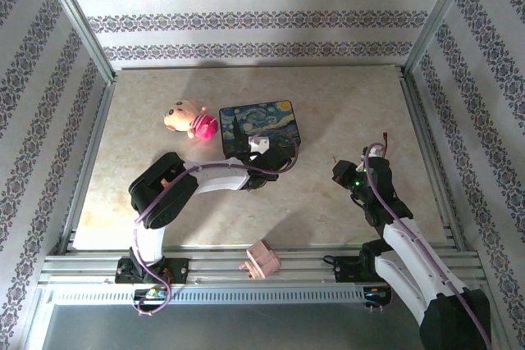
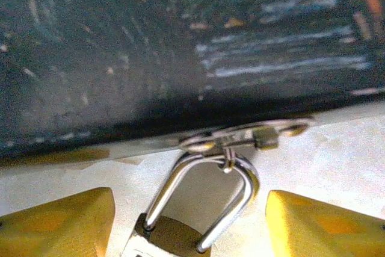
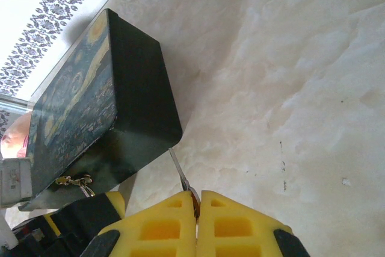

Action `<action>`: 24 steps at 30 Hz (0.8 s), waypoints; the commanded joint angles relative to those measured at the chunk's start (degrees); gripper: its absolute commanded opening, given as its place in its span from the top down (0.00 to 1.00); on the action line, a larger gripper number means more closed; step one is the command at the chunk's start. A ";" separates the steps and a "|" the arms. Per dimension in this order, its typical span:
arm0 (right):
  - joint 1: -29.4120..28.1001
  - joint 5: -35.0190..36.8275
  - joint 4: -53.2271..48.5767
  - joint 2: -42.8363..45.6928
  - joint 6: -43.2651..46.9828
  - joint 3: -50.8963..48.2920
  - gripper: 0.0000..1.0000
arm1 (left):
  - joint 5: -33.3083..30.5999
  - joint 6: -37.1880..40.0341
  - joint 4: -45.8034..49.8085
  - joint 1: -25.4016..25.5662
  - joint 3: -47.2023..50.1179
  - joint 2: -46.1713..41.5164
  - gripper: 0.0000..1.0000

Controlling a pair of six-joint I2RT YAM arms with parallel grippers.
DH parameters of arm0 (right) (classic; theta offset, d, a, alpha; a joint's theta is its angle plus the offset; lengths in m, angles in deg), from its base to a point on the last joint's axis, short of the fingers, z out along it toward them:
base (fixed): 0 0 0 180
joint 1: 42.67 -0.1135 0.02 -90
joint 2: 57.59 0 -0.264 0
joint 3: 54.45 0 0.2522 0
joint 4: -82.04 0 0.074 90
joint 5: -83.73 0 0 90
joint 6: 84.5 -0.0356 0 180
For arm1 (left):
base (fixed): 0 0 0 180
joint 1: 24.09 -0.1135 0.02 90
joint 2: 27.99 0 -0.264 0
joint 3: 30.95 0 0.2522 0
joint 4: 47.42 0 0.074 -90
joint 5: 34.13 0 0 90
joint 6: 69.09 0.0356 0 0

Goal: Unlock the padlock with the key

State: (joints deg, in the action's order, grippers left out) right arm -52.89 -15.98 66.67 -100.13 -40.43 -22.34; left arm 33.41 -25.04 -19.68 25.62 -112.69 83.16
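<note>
1. My left claw [image 2: 189, 200] stands open at the front wall of the painted box [image 2: 180, 58]. Its 2 yellow fingers [image 2: 57, 224] flank the padlock [image 2: 171, 239], with a narrow gap on each side.
2. The padlock hangs at the front wall of the box, brass body toward my wrist camera. Its silvery shackle [image 2: 243, 179] is hooked through the box's metal latch [image 2: 240, 136].
3. My right claw [image 3: 196, 209] is closed, pinching the key [image 3: 179, 170]. The key sticks out from between the pressed fingertips as a thin sliver pointing toward the box.
4. Seen from above, my right claw hangs over bare tabletop to the right of the box and apart from it. My left arm reaches across to the box's near edge.
5. A pink plush toy [image 1: 190, 118] sits just beside the box's left side.
6. A small pink block [image 1: 260, 260] rests on the metal rail at the near edge, between my 2 arm bases.
</note>
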 commanded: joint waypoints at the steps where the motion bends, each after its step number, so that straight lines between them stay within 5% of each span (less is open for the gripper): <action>1: 0.64 0.13 -0.24 0.09 -0.02 0.04 1.00 | 0.84 2.84 0.44 -0.76 -1.34 1.64 0.37; 5: 0.68 0.07 -0.24 0.11 -0.02 -0.07 1.00 | 1.41 3.41 0.44 -0.84 -1.70 1.92 0.44; 13: 0.55 0.07 0.02 0.09 -0.25 -0.44 1.00 | 5.87 2.21 -0.90 -0.67 -1.19 0.73 0.43; 24: 0.55 -0.04 -0.06 0.21 -0.29 -0.32 1.00 | 1.28 3.20 -0.34 -1.41 -1.84 0.81 0.44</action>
State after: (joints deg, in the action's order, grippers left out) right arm -52.89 -15.98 66.67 -100.13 -40.60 -22.34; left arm 36.74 -22.79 -19.94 25.27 -113.33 84.58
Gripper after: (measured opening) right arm 0.043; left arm 0.563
